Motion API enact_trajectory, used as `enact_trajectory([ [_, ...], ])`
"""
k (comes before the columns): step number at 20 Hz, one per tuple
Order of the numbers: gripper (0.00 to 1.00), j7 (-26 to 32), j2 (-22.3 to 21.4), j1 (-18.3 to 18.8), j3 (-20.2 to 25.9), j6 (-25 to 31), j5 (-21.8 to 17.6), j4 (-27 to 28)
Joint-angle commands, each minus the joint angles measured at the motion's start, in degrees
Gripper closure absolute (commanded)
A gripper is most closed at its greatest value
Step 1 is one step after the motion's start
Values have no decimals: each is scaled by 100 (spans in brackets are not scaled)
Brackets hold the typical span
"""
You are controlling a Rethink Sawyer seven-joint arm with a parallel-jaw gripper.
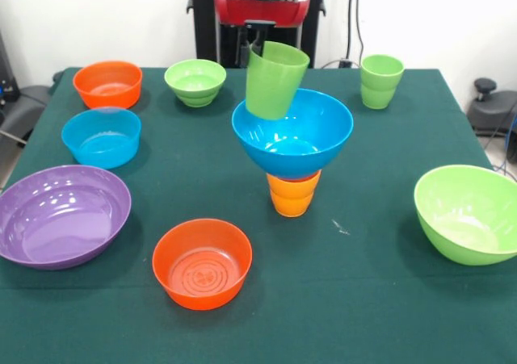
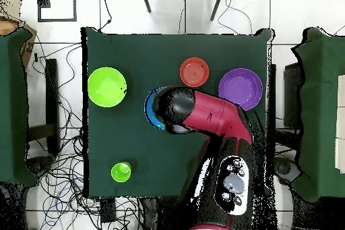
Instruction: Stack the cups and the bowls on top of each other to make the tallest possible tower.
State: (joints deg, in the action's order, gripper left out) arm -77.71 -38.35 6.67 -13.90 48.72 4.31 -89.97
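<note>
Front view: a glossy tapered green cup [image 1: 275,80] tilts inside the round blue bowl [image 1: 292,132], which sits on an orange cup [image 1: 293,194] mid-surface [image 1: 363,299]. The claw's grip is on the green cup's rim.

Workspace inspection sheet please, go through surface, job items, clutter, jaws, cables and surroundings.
Surface: green table cloth, flat.
Job's things: blue bowl on an orange cup; green cup tilted inside it. Loose: purple bowl, two orange bowls, light blue bowl, two lime bowls, another green cup.
Clutter: nothing seen.
Gripper: above the tilted cup; jaws gripping its rim.
Cables: tangled on the floor.
Surroundings: neighbouring tables.
</note>
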Motion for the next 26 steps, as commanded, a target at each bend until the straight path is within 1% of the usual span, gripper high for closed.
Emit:
enact_trajectory([
  [1,100,-447,142,257,434,-411,-258,-68],
  [3,100,-317,167,310,415,-515,-405,-28],
  [6,100,-246,146,400,431,-595,-451,-94],
  [7,100,-299,148,412,470,-529,-369,-126],
  [10,100,-375,122,531,628,-562,-141,-312],
  [12,100,-443,122,502,609,-573,-168,-359],
  [15,100,-553,219,393,480,-514,-298,-201],
  [19,100,-615,186,240,247,-344,-481,-76],
  [21,100,-620,138,213,211,-360,-486,-113],
  [22,100,-632,188,205,222,-366,-471,-50],
  [26,100,-659,196,151,187,-450,-473,-70],
])
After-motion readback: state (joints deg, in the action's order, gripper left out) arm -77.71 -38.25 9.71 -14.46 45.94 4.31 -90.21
